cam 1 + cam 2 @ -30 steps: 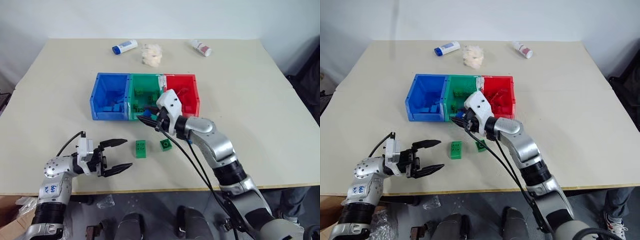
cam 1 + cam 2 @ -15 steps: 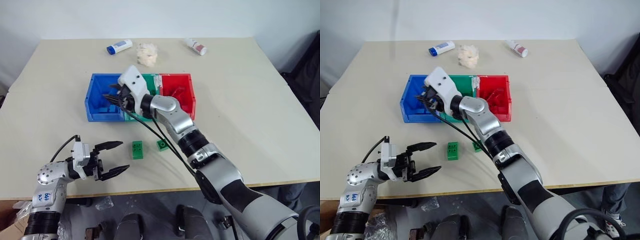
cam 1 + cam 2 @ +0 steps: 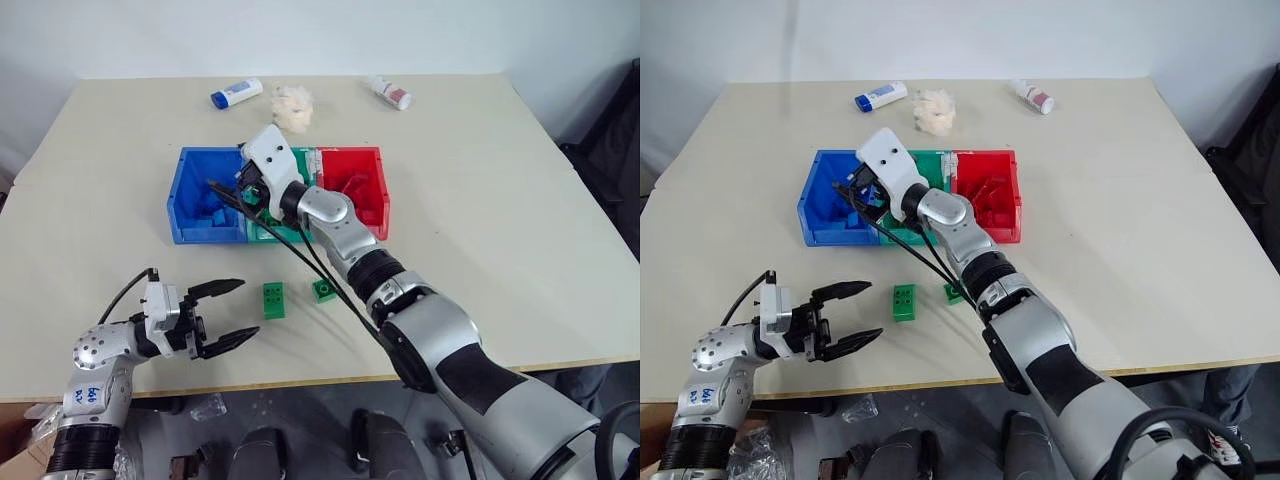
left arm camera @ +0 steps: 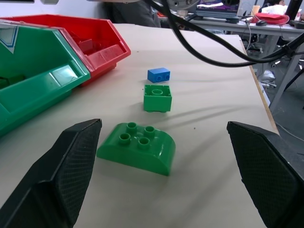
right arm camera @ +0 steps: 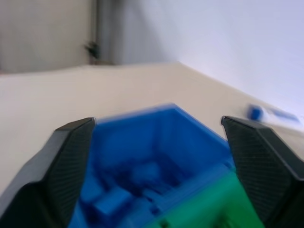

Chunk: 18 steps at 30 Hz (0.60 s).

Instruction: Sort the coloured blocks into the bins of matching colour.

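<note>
While the beige worktop [image 3: 480,180] carries everything, the three joined bins lie at its middle: the blue bin [image 3: 190,195], the green bin [image 3: 305,160] and the red bin [image 3: 365,185]. The right pincer [image 3: 232,193] hangs over the border of the blue and green bins, its two black fingers spread wide and holding nothing; blue blocks [image 5: 111,199] lie in the blue bin directly under and ahead of it. The left pincer [image 3: 228,313] stays low above the worktop near the front edge, also wide and empty. Just ahead of the left pincer, between the lines of its fingers, lies a rounded green block [image 4: 137,148]. Beyond it stands a square green block [image 4: 157,97], and a little farther a small blue block [image 4: 158,74]. Well beyond the bins lie two white bottles [image 3: 236,93] and a white wad [image 3: 294,106].
</note>
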Tool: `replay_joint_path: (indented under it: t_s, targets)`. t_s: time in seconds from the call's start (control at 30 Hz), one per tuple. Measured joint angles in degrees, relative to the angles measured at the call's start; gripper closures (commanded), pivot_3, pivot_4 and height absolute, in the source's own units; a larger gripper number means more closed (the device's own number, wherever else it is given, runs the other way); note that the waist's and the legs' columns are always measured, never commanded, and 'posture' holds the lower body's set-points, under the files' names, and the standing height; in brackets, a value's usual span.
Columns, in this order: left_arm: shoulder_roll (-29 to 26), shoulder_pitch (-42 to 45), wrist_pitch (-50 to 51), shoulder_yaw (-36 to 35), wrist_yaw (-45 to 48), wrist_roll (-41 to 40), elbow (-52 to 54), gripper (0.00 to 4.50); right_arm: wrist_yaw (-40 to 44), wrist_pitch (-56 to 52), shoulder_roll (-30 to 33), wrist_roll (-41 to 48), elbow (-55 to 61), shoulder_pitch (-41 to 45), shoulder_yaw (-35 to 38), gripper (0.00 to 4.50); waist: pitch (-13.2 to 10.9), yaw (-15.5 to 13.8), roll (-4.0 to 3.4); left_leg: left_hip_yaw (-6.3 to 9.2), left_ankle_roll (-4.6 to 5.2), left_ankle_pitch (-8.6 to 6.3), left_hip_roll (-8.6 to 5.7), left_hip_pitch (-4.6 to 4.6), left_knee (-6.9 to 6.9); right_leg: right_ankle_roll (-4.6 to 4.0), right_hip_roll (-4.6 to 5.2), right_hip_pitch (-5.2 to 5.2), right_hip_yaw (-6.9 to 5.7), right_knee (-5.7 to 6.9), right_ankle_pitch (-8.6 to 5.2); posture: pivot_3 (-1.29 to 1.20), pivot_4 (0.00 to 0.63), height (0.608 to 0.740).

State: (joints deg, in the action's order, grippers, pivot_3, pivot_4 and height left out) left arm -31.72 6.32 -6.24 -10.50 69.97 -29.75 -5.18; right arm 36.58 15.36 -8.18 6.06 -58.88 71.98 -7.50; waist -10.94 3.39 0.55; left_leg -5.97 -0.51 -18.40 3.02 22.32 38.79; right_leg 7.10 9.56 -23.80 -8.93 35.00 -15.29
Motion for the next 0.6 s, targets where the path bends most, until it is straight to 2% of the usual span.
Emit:
replay_joint_path:
  t_s: [0.17,0.27,0.4,0.6]
  targets:
    - [0.33,0.96,-0.25,0.41,0.89,0.01,-1.16,0.00,10.49,-7.42,5.45,2.21,17.06,-11.26,-1.40,0.02,0.01,-0.60,0.02,0.03,0.01,-0.01,-0.02,0.01,0.10,0.00,0.00,0.04,-0.01,-0.02,0.00,0.00,0.150,0.740]
    - [0.67,1.94,-0.56,0.60,1.53,0.03,-2.88,0.00,15.19,-14.48,14.33,2.62,30.25,-20.68,-2.02,0.02,0.01,-1.51,0.02,0.02,0.04,-0.02,-0.03,0.04,0.18,0.02,0.00,0.06,0.01,-0.03,0.01,0.00,0.150,0.740]
    - [1.58,2.91,-0.99,1.12,2.16,0.08,-4.57,0.00,17.26,-24.82,22.59,4.81,46.95,-30.18,-1.58,0.02,0.00,-1.44,0.00,-0.02,0.00,-0.02,0.02,-0.01,0.14,-0.01,-0.03,0.03,0.01,0.02,0.00,0.00,0.150,0.740]
    - [1.61,3.88,-1.46,1.52,2.94,0.18,-5.02,0.00,17.60,-35.78,33.03,7.75,63.74,-42.61,0.83,0.02,0.00,-1.83,0.00,-0.04,0.02,-0.07,0.02,0.01,0.17,0.00,-0.06,0.05,0.02,-0.07,0.00,0.00,0.150,0.740]
